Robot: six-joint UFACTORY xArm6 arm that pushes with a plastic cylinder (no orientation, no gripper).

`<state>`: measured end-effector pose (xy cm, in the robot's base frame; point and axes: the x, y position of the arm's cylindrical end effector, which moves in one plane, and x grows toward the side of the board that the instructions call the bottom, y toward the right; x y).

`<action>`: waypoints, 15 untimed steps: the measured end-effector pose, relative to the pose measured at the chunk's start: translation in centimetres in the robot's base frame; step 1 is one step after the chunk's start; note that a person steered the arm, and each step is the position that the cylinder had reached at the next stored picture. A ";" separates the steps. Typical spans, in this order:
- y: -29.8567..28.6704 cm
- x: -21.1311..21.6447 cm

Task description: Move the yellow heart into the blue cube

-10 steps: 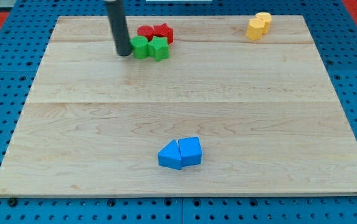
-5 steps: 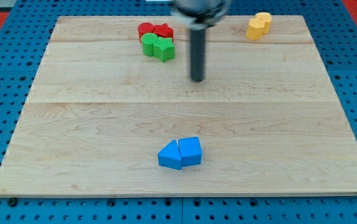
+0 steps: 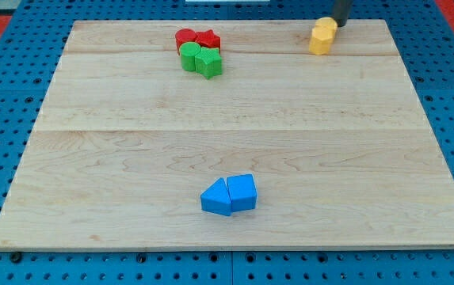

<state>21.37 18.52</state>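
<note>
My tip (image 3: 340, 24) stood at the board's top edge near the top right corner, just behind the yellow blocks (image 3: 322, 36), heart among them; no gripper to report. Best to push down-left in line with the blue cube (image 3: 242, 192) near bottom centre

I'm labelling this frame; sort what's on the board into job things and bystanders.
Job: yellow heart at the view's top right, my tip right behind it; blue cube near the bottom.
Lying about: blue block touching the cube; red blocks; green blocks; board.
</note>
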 end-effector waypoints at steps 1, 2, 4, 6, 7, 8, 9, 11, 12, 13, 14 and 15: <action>-0.1 6.8; 0.1 9.6; 2.5 1.4; -4.0 -0.8; -4.5 3.1; -4.4 7.6; -2.4 11.3; 0.5 21.8; 0.3 25.9; 0.9 26.0; 0.1 26.4; -5.8 26.4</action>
<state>47.80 12.68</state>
